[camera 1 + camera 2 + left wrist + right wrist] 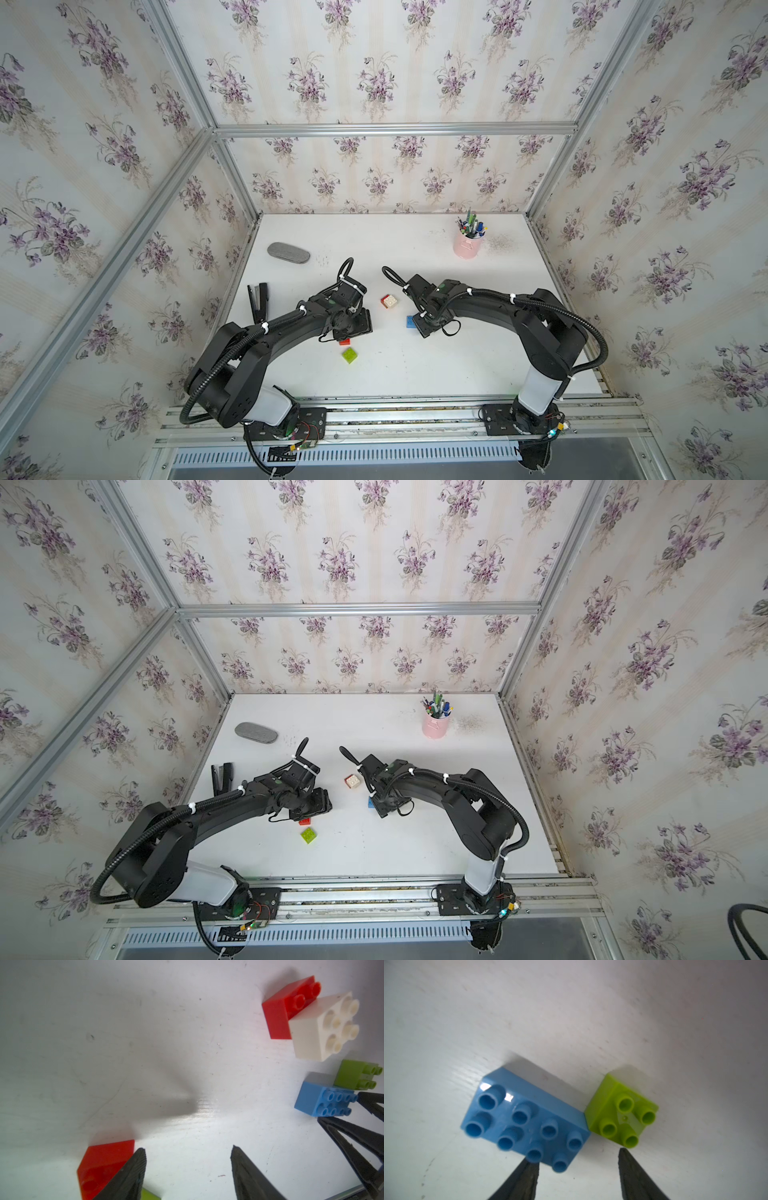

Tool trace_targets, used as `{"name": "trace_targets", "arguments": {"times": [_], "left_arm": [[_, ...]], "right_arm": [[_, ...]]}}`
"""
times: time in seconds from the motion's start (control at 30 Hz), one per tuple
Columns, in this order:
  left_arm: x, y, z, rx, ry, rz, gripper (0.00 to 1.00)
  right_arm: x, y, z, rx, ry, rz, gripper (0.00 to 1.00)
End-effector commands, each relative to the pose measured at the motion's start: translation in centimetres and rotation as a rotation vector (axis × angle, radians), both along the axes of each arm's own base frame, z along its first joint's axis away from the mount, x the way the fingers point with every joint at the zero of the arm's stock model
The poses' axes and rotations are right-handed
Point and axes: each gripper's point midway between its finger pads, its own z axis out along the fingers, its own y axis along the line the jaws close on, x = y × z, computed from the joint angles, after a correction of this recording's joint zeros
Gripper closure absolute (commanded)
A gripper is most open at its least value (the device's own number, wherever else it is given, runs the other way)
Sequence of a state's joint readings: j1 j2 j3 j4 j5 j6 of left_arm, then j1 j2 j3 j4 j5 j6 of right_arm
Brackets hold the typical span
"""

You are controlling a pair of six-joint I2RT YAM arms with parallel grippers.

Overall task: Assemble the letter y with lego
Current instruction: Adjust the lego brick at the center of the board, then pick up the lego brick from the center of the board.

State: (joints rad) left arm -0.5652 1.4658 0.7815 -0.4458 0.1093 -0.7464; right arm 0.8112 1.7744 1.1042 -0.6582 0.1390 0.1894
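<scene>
The lego lies as loose bricks on the white table; no letter y is in view. A red brick touches a white one between the arms. A blue long brick and a lime-green square brick sit corner to corner just ahead of my right gripper, which is open and holds nothing. My left gripper is open over bare table, with a second red brick just outside one finger. Another lime-green brick lies nearer the front.
A pink pen cup stands at the back right. A grey oval pad lies at the back left, and a black stapler sits by the left wall. Metal rails run along the front edge.
</scene>
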Motion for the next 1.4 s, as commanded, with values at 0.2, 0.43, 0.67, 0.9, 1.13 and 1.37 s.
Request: {"name": "trace_targets", "arguments": {"times": [0.2, 0.43, 0.67, 0.9, 1.13, 1.37], "left_arm": [[0.4, -0.4, 0.5, -0.012, -0.007, -0.007, 0.33], [0.8, -1.3, 2.1, -0.040, -0.057, -0.055, 0.33], [0.6, -1.3, 1.8, -0.035, -0.051, -0.057, 0.33], [0.6, -1.2, 1.7, -0.030, -0.050, -0.055, 0.33], [0.5, -1.2, 1.2, -0.024, -0.037, -0.055, 0.33], [0.7, -1.3, 1.2, -0.027, -0.039, -0.058, 0.33]], "right_arm": [[1.7, 0.6, 3.1, 0.207, 0.012, -0.189, 0.38], [3.0, -0.4, 1.5, 0.218, 0.057, -0.371, 0.39], [4.2, -0.6, 0.9, 0.214, 0.046, -0.438, 0.44], [4.4, -1.3, -0.1, 0.175, 0.054, -0.455, 0.55], [4.4, -1.8, -0.4, 0.168, 0.055, -0.464, 0.64], [4.2, -1.8, 0.1, 0.178, 0.052, -0.457, 0.72]]}}
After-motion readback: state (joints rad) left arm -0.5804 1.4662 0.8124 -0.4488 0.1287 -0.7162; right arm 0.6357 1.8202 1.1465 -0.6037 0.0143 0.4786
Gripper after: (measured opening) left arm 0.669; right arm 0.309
